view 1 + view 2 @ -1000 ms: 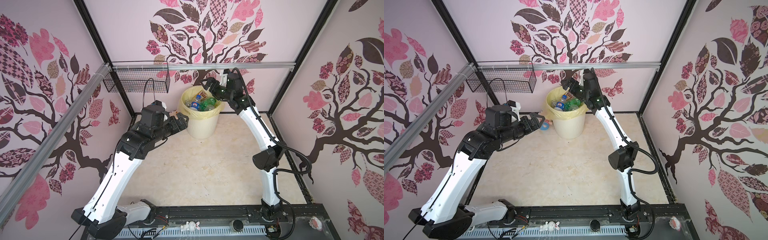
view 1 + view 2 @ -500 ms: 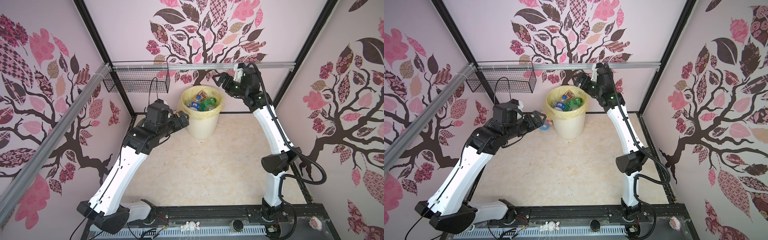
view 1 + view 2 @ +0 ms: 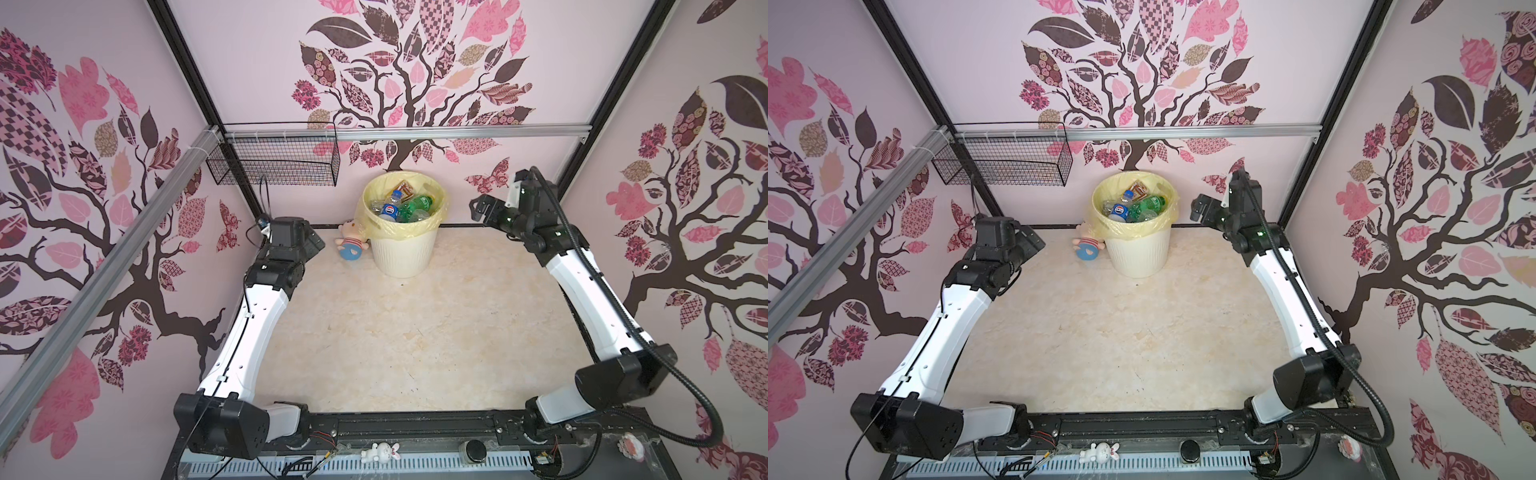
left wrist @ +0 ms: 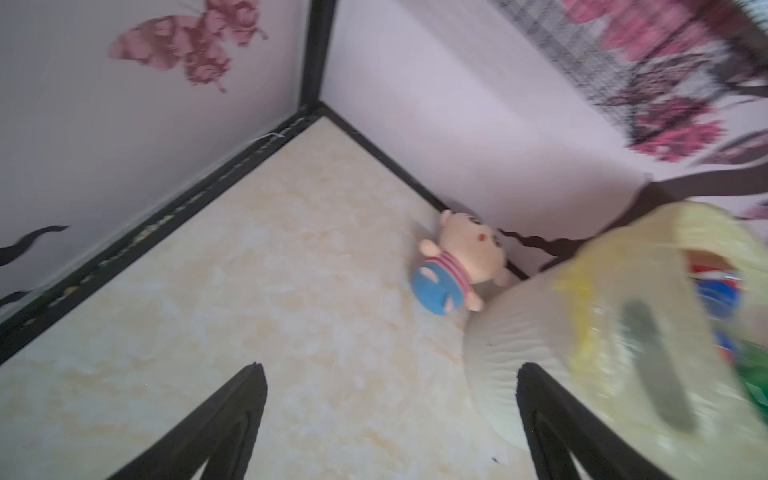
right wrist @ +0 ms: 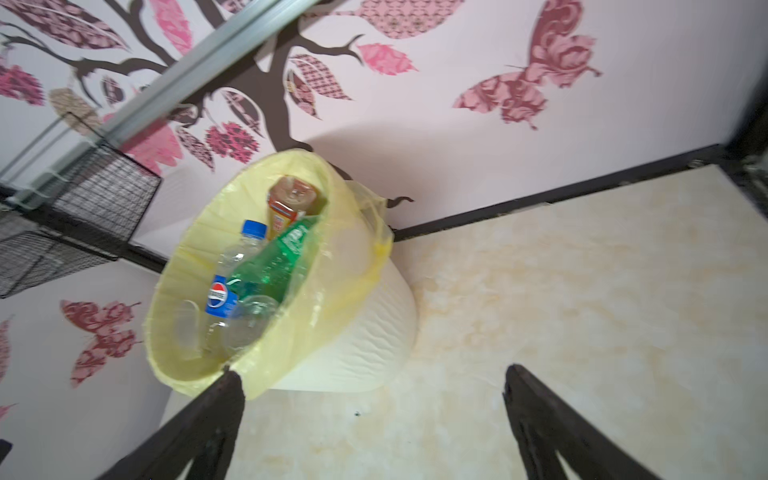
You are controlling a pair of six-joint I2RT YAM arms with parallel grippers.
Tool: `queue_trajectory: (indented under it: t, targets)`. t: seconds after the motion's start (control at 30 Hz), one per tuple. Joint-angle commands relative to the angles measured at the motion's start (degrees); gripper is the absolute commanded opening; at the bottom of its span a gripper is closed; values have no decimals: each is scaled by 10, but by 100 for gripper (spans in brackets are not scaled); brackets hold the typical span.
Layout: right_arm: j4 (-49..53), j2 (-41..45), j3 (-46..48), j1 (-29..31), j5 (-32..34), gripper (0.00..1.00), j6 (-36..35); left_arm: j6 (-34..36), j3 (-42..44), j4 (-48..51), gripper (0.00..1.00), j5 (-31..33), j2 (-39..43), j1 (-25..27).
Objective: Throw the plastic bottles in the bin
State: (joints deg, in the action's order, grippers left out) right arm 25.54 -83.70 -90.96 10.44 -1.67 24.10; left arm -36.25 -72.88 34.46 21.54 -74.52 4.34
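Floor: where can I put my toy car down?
The middle of the floor is bare, between the left arm and right arm, from the bin to the front rail. Bare too: right of the bin, along the back wall. Crowded: left of the bin, where the plush doll lies beside it, and the bin itself, full of bottles.

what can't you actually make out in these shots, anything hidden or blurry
Bottle count: in every view the top plastic bottles and the yellow bag hide whatever lies deeper in the bin.
Left wrist view: the bin is motion-blurred and cut off by the frame edge; labels unreadable.
Plush doll: in both top views the bag's overhang hides part of it.
Left claw: in both top views its own wrist hides the fingers.
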Motion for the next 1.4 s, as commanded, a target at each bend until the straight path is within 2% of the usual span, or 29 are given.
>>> queue_trajectory:
  t: [0.0,0.07,0.17,0.27,0.33,0.43,0.53,0.77,0.83,1.0,1.07,1.27,1.37]
  targets:
    - [-50,49,86,-26,57,100,-20,107,102,-88,97,89,8,-26]
    - [-61,68,145,-34,90,100,-29,156,160,-135,97,112,8,-40]
    - [-82,85,219,-36,128,100,-54,214,249,-251,97,100,9,-45]
    - [-98,95,282,-37,180,100,-65,206,299,-337,97,90,-12,-55]
    - [-122,102,329,-37,213,99,-75,229,322,-397,97,65,-40,-55]
    - [-183,115,406,-39,251,100,-92,245,344,-461,97,76,-80,-61]
    - [-256,131,479,-40,286,100,-117,233,372,-508,97,36,-90,-85]
    - [-471,142,643,-40,356,100,-168,235,383,-536,97,3,-108,-108]
    - [-533,132,672,-40,355,100,-159,235,383,-542,97,-9,-109,-108]
    - [-666,59,708,-39,328,99,-141,234,387,-573,97,-87,-121,-108]
    - [-612,43,676,-40,327,99,-136,245,383,-581,97,-99,-130,-107]
    - [-767,28,713,-39,328,100,-157,254,351,-558,97,-108,-158,-105]
    - [-778,31,719,-40,320,100,-159,259,349,-556,97,-121,-161,-105]
